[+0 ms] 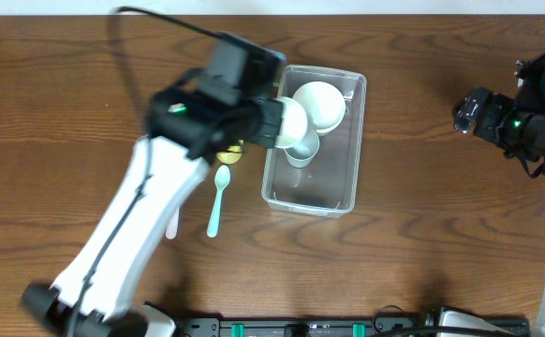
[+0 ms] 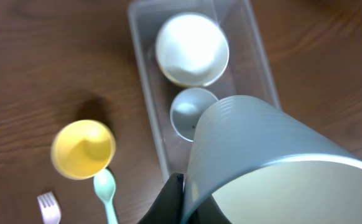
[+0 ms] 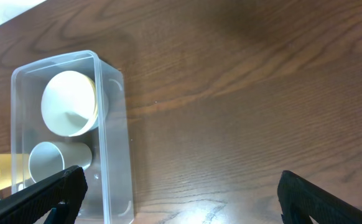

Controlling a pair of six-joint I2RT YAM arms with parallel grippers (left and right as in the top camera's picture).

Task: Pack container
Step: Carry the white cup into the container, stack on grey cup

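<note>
Container: the clear container (image 1: 327, 183) lies mid-worktop. A white bowl (image 1: 317, 103) sits at its far end, and a small cup (image 1: 301, 150) stands just nearer than the bowl.
Left fingers: the left fingers (image 2: 168, 202) are clamped on a pale cup (image 2: 262, 162), held tilted over the container's left wall, above the small cup.
Right fingers: the right fingers (image 3: 44, 199) are spread wide and hold nothing, well off to the container's right.
Risk: if let go here, the pale cup would likely clip the container's rim or strike the small cup, then roll out.
Left of container: a yellow cup (image 2: 83, 148), a teal spoon (image 2: 106, 190) and a fork (image 2: 49, 208) wait on the worktop.
</note>
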